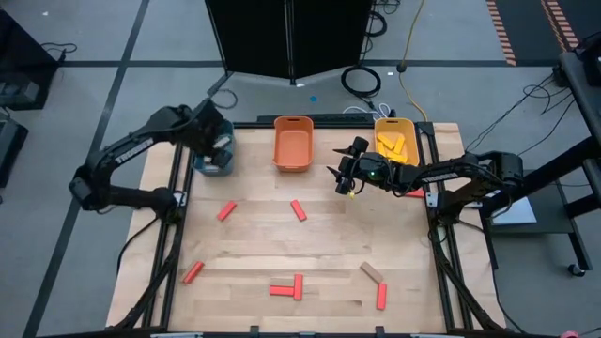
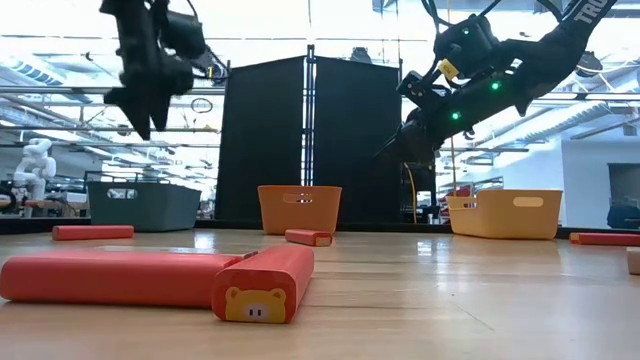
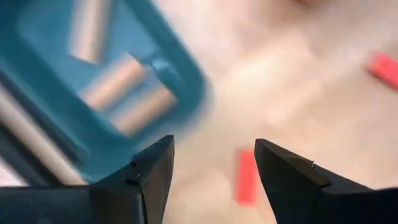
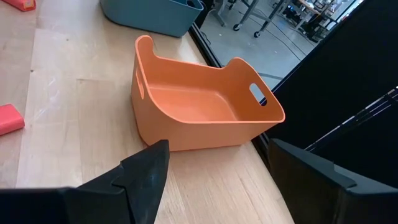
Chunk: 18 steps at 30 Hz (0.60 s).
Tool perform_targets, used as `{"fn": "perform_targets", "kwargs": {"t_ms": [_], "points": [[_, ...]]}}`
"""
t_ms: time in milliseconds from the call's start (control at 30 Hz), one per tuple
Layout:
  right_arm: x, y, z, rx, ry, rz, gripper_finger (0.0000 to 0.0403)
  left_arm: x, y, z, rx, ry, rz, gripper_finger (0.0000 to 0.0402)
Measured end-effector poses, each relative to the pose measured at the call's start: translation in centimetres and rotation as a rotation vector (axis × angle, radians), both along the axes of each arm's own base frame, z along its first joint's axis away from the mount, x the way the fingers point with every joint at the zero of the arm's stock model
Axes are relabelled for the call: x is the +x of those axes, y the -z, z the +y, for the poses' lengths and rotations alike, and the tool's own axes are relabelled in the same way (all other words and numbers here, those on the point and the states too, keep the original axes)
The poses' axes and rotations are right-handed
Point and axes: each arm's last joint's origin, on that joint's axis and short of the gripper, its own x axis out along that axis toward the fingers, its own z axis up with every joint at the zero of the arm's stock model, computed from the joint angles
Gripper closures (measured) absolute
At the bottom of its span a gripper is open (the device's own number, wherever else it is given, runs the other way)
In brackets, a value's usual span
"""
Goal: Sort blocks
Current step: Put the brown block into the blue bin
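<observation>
Several red blocks lie flat on the wooden table, among them one (image 1: 226,210) near the left arm, one (image 1: 299,209) at mid-table and a pair (image 1: 287,289) near the front; a tan block (image 1: 373,272) lies at the front right. My left gripper (image 1: 216,143) hangs open and empty, pointing down above the teal bin (image 1: 212,165), which holds tan blocks (image 3: 127,81). A red block (image 3: 247,176) shows on the table between its fingers, far below. My right gripper (image 1: 340,176) stands open and empty, right of the orange bin (image 4: 199,106).
The teal, orange and yellow bins stand in a row along the table's far edge. The yellow bin (image 1: 395,143) holds yellow blocks. The orange bin's floor shows bare. A dark metal frame borders the table on both sides. One more red block (image 1: 410,192) lies under the right arm.
</observation>
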Motion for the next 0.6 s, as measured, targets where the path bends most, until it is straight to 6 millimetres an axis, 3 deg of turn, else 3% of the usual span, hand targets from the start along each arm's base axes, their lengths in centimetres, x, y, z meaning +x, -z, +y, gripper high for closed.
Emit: {"fn": "perform_targets", "kwargs": {"t_ms": [167, 333, 600], "points": [[0.0, 0.0, 0.0, -0.001, 0.0, -0.002, 0.0135, 1.4, 0.7, -5.0, -0.136, 0.099, 0.074, 0.018], [0.1, -0.2, 0.0, -0.019, -0.006, -0.014, 0.0135, 2.9, 2.8, -9.7, -0.301, 0.195, 0.164, 0.018], [0.9, -1.5, -0.1, -0.043, -0.043, -0.043, 0.0135, 3.5, 6.3, -14.5, -0.443, 0.215, 0.397, 0.018]]}}
